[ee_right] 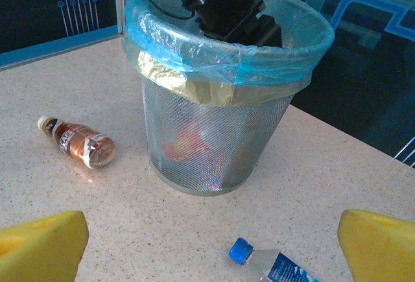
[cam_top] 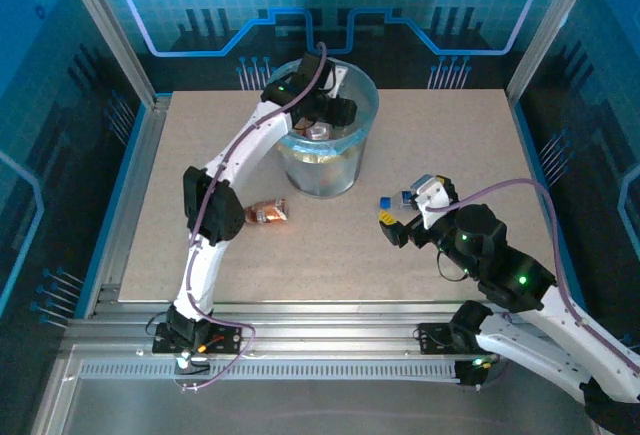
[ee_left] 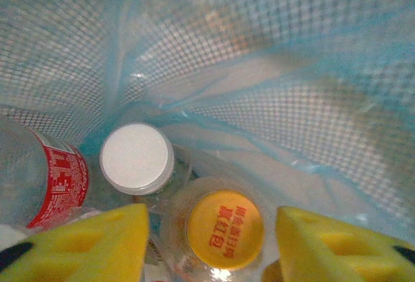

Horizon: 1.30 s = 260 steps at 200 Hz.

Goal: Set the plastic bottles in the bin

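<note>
- Top view: my left gripper [cam_top: 318,120] is down inside the bin [cam_top: 365,95]. My right gripper [cam_top: 403,205] hangs wide open and empty over the table [cam_top: 330,255], with the blue-capped bottle [cam_top: 384,200] right at its jaws. The brown-labelled bottle [cam_top: 267,212] lies well apart from both jaws.
- Left wrist: jaws part open, yellow foam pads [ee_left: 97,243] either side of the orange-capped bottle [ee_left: 224,229]. There's a gap each side of the cap, so I judge nothing is gripped.
- Step is the drop: open fully, lift straight up, keep the pads off the filmy liner.
- Just beyond the jaws are the white-capped bottle [ee_left: 136,157] and the red-labelled bottle [ee_left: 58,181]. Thin clear plastic, smooth round caps, fine mesh wall.
- Right wrist: jaws fully wide, holding nothing. The blue-capped bottle lies on its side between the pads, nearer one of them.
- It's round and may roll, so close across the body, not the cap.
- Bin far ahead: tapered mesh, crinkly pale-blue bag over the rim. Table speckled and matte.
</note>
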{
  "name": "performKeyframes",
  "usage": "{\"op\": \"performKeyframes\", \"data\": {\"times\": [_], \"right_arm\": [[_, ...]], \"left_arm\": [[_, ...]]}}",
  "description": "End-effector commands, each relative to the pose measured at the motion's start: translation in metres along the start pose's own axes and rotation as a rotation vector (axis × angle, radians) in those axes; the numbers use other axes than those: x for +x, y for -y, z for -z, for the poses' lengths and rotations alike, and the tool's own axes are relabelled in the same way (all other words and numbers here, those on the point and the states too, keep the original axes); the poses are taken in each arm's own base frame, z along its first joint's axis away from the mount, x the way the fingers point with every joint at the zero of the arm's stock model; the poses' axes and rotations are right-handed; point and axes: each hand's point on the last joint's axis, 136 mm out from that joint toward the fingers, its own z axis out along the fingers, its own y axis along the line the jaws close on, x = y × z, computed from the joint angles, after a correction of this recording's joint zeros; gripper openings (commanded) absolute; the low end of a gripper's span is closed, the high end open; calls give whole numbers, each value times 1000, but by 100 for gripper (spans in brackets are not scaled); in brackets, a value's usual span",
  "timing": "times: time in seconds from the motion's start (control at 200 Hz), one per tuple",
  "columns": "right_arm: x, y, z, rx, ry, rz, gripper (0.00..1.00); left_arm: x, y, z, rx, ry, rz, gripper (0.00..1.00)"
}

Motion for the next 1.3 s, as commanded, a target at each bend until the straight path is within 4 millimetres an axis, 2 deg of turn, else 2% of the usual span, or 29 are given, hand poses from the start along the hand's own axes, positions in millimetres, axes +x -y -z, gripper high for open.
{"op": "performKeyframes", "data": {"times": [0.0,0.16,0.285,0.35,0.435,0.485,0.525,0.62,0.745,0.845,0.915,0.975,1.095,1.211,1.296], "right_arm": [[-7,7,5,23,17,-25,100],[-6,14,5,65,5,-23,100],[0,29,3,154,-58,-23,100],[7,40,1,220,-115,-14,100],[28,56,-5,304,-216,4,100],[41,68,-8,346,-277,-14,100],[53,79,-10,370,-318,-59,100],[74,99,-16,368,-379,-207,100],[114,120,-30,326,-450,-312,100],[158,157,-27,441,-539,-356,100],[171,184,-21,529,-526,-484,100],[181,203,-18,603,-495,-575,100],[198,230,-19,687,-517,-620,100],[217,249,-22,701,-575,-676,100],[228,252,-31,653,-595,-731,100]], "left_arm": [[-60,21,87,45,207,-6,60],[-85,33,150,65,348,-20,63],[-90,40,197,74,454,-31,64],[-86,44,218,93,504,-41,66],[-74,51,240,130,554,-68,69],[-61,53,245,150,566,-79,71],[-52,57,257,173,590,-95,74],[-16,63,257,218,594,-119,76],[41,75,241,279,522,-164,77],[84,84,223,312,417,-191,77],[104,85,213,312,363,-174,76],[115,84,207,318,342,-145,76],[126,79,198,308,320,-125,76],[128,76,198,293,318,-133,77],[129,74,197,282,325,-143,78]]}}
